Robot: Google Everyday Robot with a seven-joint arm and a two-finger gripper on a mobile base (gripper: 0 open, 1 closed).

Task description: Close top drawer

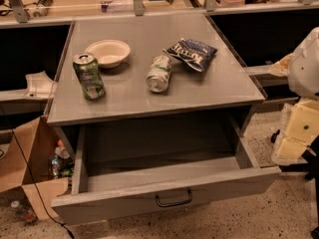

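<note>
The top drawer stands pulled well out, its long grey front running side to side with the loop handle at centre. Our gripper hangs just past the drawer's right end, off the front face; it is spread open. We judge it must come round to the drawer's near side before pushing inward, and the green can, bowl and chip bag above the drawer and the cardboard box to its left stay out of the way.
</note>
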